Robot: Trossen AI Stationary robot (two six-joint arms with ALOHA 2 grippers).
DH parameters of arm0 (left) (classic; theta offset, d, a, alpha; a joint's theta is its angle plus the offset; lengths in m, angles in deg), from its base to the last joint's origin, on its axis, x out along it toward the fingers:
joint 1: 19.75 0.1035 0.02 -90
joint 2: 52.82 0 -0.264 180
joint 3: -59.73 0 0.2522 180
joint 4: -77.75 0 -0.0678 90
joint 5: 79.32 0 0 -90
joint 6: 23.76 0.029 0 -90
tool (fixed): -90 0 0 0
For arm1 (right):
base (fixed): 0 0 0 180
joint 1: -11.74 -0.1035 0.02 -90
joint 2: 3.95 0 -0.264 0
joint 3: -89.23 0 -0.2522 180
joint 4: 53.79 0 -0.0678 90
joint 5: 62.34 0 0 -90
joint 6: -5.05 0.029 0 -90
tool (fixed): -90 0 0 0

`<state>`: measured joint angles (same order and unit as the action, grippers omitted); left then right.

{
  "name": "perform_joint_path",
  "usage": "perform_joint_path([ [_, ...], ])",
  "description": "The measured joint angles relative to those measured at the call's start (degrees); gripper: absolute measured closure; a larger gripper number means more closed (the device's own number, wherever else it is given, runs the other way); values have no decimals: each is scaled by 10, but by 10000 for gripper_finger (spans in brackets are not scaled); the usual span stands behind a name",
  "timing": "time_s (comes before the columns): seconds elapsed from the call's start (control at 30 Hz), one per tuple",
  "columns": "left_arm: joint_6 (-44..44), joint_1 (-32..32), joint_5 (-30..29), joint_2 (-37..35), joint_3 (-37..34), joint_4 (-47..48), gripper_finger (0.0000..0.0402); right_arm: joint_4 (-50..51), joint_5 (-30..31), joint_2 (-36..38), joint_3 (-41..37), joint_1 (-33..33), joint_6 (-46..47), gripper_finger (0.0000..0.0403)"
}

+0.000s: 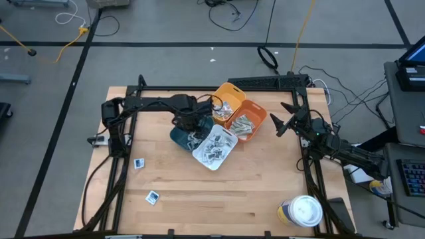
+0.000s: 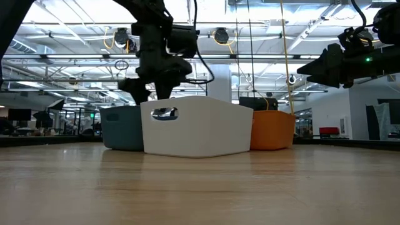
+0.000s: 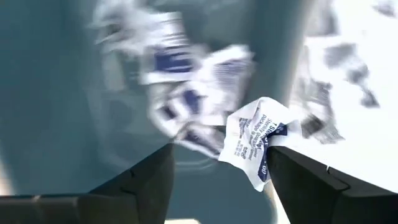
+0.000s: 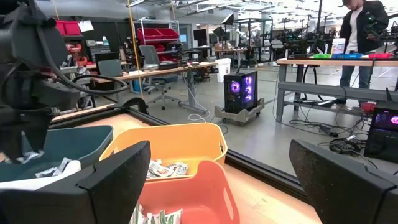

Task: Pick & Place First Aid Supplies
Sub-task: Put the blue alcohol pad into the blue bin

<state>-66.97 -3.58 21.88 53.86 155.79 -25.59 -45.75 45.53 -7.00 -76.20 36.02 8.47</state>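
My left gripper [image 3: 221,149] hangs open, pointing down over the teal bin [image 1: 180,137], which holds several white packets with blue print [image 3: 186,93]. One crumpled white packet with blue print [image 3: 252,146] sits in the gap between the fingers, against one fingertip. The white bin [image 1: 216,147] holds more small packets, the orange bin [image 1: 247,123] grey-green strips, and the yellow bin [image 1: 229,99] further packets. Two white square packets [image 1: 139,163] [image 1: 153,196] lie flat on the table's near left. My right gripper [image 1: 280,117] waits open and level at the right, facing the bins. My left gripper stands open with the crumpled packet's edge [image 3: 268,142] against the inner tip of one finger [image 3: 280,155]; the other finger is clear of it. The packet is above the teal bin's contents. Whether it clings to the finger or is dropping, I cannot tell.
The bins stand bunched at the table's far middle. A round white-lidded tub [image 1: 305,211] stands at the near right corner. Black frame rails [image 1: 119,153] run along the table's left, right and far sides. Bare wood lies between the bins and the near edge.
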Motion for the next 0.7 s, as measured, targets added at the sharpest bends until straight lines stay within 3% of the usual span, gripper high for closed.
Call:
perform_joint_path([
  [0.17, 157, -14, 12, 0, 0, -6, 144, 0, 0, 0, 0, 0, 0, 26],
  [0.33, 252, -32, -98, 0, 0, 60, 162, 0, 0, 0, 0, 0, 0, 26],
  [0.4, 292, -34, -108, 0, 0, 69, 172, 0, 0, 0, 0, 0, 0, 26],
  [0.6, 302, -40, -19, 0, 0, 80, 185, 0, 0, 0, 0, 0, 0, 26],
  [0.7, 289, -40, -7, 0, 0, 81, 186, 0, 0, 0, 0, 0, 0, 26],
])
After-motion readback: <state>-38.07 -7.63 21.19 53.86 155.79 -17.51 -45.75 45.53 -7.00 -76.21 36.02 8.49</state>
